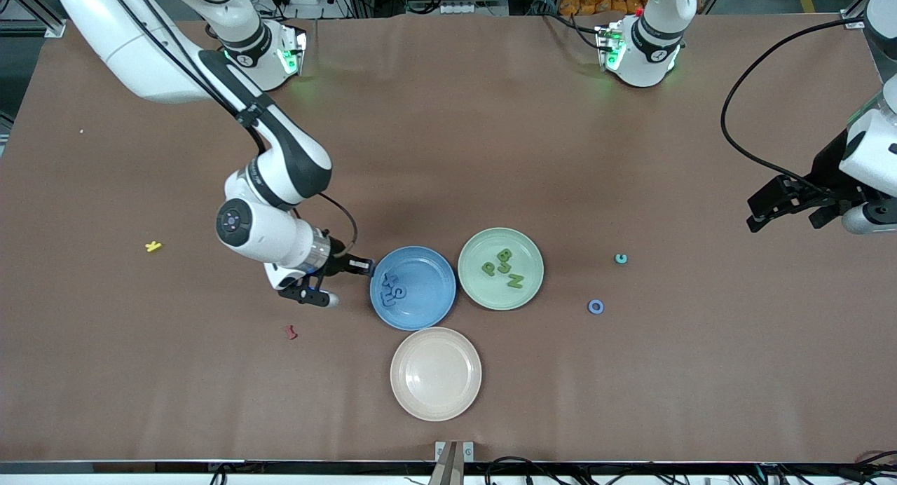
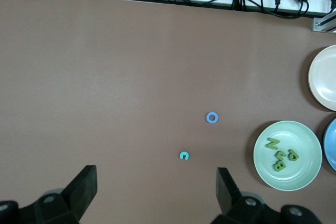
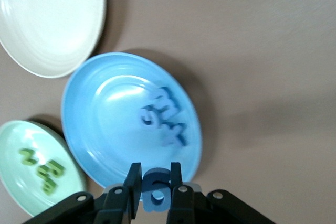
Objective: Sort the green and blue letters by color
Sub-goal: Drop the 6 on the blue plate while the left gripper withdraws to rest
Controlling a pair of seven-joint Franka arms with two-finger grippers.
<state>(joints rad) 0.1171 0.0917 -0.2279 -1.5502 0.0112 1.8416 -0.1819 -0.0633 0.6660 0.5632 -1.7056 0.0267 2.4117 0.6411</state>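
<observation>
Blue plate (image 1: 413, 313) serves as the reference point. It holds a cluster of blue letters (image 1: 392, 289) on the side toward the right arm's end of the table. The right gripper (image 1: 364, 266) hangs at the rim of this plate on that same side, its jaws clamped on a blue piece (image 3: 156, 191) shaped like a 6, clearly seen in the right wrist view. Touching the blue plate toward the left arm's end sits the green plate (image 1: 500, 297), carrying four green letters (image 1: 503, 266). A cream plate (image 1: 435, 373), nearer the front camera than the blue plate, holds nothing.

Step in hand, as judged: delivery of a blue piece to the blue plate. The next move calls for carrying the piece inward past the rim, then parting the jaws so it lands inside.

Outstanding: a blue ring (image 1: 596, 306) and a small teal C (image 1: 621, 258) lie on the table (image 1: 448, 120), well apart from the blue plate toward the left arm's end. The left gripper (image 2: 156, 190) waits above that end, jaws wide apart and holding nothing.

A yellow piece (image 1: 153, 246) and a dark red piece (image 1: 290, 332) lie toward the right arm's end and fall outside the sort.
</observation>
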